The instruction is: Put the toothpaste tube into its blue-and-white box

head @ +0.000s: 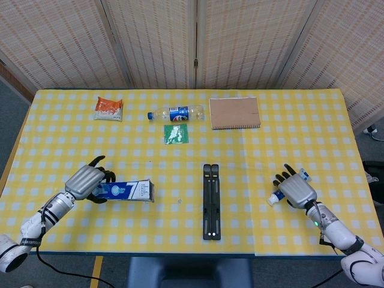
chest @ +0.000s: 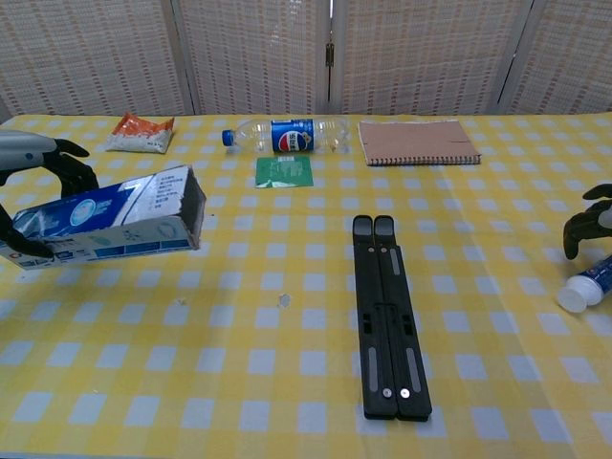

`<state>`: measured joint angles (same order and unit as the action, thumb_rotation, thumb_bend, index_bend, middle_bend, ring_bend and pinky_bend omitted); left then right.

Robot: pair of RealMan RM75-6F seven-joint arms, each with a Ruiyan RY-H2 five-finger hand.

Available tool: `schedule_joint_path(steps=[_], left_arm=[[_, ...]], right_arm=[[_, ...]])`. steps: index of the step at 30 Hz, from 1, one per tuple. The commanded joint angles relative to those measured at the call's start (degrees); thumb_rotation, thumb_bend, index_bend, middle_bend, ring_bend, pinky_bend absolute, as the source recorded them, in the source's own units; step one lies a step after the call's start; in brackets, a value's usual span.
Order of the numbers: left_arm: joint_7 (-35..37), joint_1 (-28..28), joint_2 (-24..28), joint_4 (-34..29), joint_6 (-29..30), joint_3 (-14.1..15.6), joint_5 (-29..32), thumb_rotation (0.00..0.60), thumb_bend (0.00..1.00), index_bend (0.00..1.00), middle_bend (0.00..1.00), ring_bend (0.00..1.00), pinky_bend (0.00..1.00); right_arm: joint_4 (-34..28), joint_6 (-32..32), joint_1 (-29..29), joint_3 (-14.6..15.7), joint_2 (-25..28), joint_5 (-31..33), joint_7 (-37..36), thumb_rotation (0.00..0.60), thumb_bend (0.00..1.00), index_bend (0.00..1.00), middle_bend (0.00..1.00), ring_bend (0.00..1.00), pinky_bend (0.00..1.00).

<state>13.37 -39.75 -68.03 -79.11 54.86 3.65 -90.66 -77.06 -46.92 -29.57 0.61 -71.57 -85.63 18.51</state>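
**Left hand holds box, right hand over toothpaste tube**

My left hand (head: 88,182) grips the blue-and-white cardboard toothpaste box (head: 126,191) by its closed end, fingers wrapped around it; chest view shows the box (chest: 105,227) lifted off the yellow-and-white checked tablecloth (head: 252,156), open dark end facing right. Nothing visible inside it. Print on the box too small to read.

My right hand (head: 295,189) sits on top of the white toothpaste tube with blue label (head: 280,195), fingers curled down around it. Can't tell if they actually clamp it. Head view: white cap sticks out to the left of the hand, the tail end past the fingers. Chest view: only dark fingertips (chest: 585,225) and the cap end of the tube (chest: 585,285) at the right edge, lying on the cloth.

Far side: clear plastic bottle with blue label (head: 177,113) lying on its side, looks like a Pepsi logo; can't tell whether it is empty. Green sachet (head: 176,134) just in front of it, orange snack packet (head: 108,108) to the left, brown spiral notebook (head: 234,113) to the right. Black folded stand (head: 210,201) lies mid-table.
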Motion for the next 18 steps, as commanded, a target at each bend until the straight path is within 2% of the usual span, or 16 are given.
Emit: schedule_joint_path(steps=[1,12,15,18], left_arm=[[0.2,0.1,0.1,0.2,0.2,0.0,-0.1,0.600,0.20,0.45,0.59,0.43,0.00],[1.1,0.7,0.4,0.7,1.3,-0.2,-0.9,0.600,0.20,0.45,0.59,0.43,0.00],[1.2,0.9,0.6,0.8,1.4,-0.3,-0.8,0.600,0.20,0.45,0.59,0.43,0.00],[1.4,1.1,0.7,0.8,1.6,-0.4,-0.8,0.600,0.20,0.45,0.59,0.43,0.00]], right_arm=[[1.5,-0.9,-0.4,0.4,-1.3,-0.9,0.4,0.600,0.34,0.33,0.25,0.21,0.02],[3.8,-1.1,-1.3,1.2,-4.4,-1.2,0.7,0.600,0.34,0.38,0.28,0.25,0.04],[4.6,-2.3,-1.3,1.4,-5.2,-1.9,0.6,0.600,0.34,0.44,0.34,0.30,0.12],[5.5,-4.3,-1.1,1.6,-6.0,-3.1,0.0,0.600,0.34,0.54,0.43,0.38,0.23]])
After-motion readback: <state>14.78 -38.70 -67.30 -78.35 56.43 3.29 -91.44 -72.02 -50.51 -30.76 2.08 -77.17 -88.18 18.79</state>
